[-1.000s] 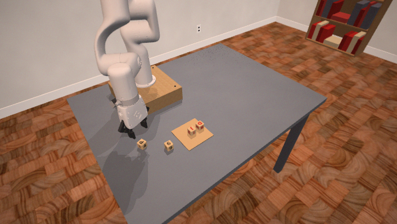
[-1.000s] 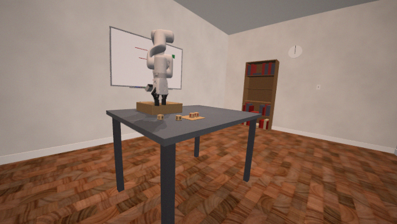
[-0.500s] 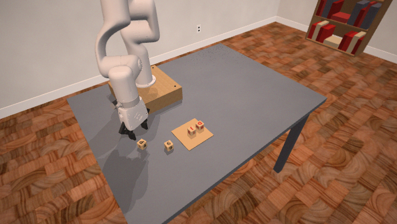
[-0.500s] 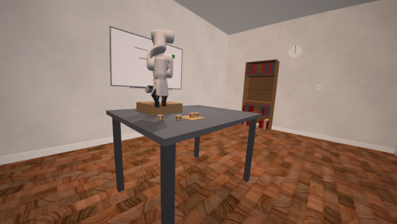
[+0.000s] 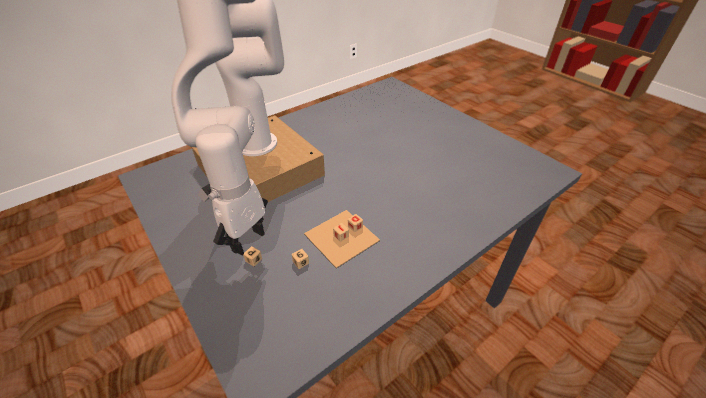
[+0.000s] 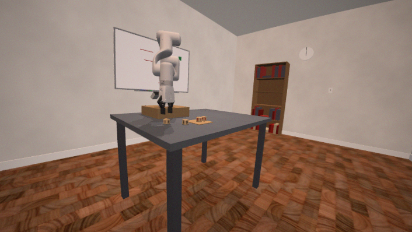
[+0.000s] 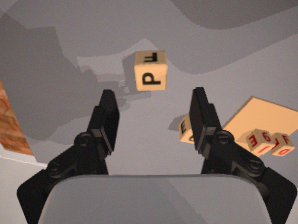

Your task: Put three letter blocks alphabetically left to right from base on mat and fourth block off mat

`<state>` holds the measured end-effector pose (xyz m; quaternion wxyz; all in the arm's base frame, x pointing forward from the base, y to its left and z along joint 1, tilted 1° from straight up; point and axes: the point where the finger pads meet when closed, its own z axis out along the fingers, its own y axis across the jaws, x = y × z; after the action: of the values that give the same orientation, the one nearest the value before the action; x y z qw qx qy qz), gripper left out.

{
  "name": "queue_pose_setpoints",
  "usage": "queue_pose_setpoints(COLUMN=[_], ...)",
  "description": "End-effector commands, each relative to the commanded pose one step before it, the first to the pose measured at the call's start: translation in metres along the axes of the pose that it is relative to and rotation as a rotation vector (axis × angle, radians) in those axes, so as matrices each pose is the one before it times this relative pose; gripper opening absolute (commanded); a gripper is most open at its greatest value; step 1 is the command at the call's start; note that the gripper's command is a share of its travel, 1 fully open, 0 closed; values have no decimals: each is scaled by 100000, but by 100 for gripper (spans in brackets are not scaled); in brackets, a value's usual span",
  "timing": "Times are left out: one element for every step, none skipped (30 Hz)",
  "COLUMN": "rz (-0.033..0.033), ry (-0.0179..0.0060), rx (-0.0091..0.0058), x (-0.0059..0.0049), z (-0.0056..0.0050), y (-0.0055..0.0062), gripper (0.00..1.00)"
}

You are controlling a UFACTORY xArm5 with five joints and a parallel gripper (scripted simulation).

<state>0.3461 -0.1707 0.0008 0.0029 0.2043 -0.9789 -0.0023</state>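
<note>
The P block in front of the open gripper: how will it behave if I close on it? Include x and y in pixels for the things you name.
The block [image 5: 252, 256] [image 6: 166, 121] [image 7: 151, 70] looks like a rigid wooden cube, so it should hardly give. Its flat faces suggest an even grip with little rolling. It stands free, so a finger arriving early would probably slide or twist it.

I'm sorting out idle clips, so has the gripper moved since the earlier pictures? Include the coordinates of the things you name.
Yes. In the exterior view, the gripper [image 5: 251, 243] [image 6: 166, 113] [image 7: 153, 101] has come down: its fingertips are lower against the wooden box [image 5: 300, 175] [image 6: 182, 112] behind it.
</note>
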Motion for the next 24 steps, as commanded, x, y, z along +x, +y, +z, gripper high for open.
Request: queue_pose_setpoints(rz=[-2, 0, 0, 0, 0, 0, 0, 0, 0, 0, 0, 0, 0, 0, 0, 0, 0, 0, 0, 0, 0, 0, 0, 0], ry=[-200, 0, 0, 0, 0, 0, 0, 0, 0, 0, 0, 0, 0, 0, 0, 0, 0, 0, 0, 0, 0, 0, 0, 0], rx=[234, 0, 0, 0, 0, 0, 0, 0, 0, 0, 0, 0, 0, 0, 0, 0, 0, 0, 0, 0, 0, 0, 0, 0], x=[-102, -5, -5, -4, -4, -3, -3, -3, 0, 0, -4, -3, -3, -3, -2, -2, -2, -1, -1, -1, -1, -1, 0, 0], z=[518, 146, 142, 138, 133, 127, 121, 113, 0, 0, 105, 98, 91, 83, 75, 67, 59, 52, 44, 37, 30, 23, 17, 12], y=[-114, -5, -4, -4, -3, -3, -2, -3, 0, 0, -4, -3, -3, -2, -2, -2, -1, -1, -1, -1, -1, 0, 0, 0], gripper=[69, 69, 69, 69, 69, 69, 69, 69, 69, 69, 69, 69, 69, 69, 69, 69, 69, 69, 69, 69, 69, 69, 69, 69])
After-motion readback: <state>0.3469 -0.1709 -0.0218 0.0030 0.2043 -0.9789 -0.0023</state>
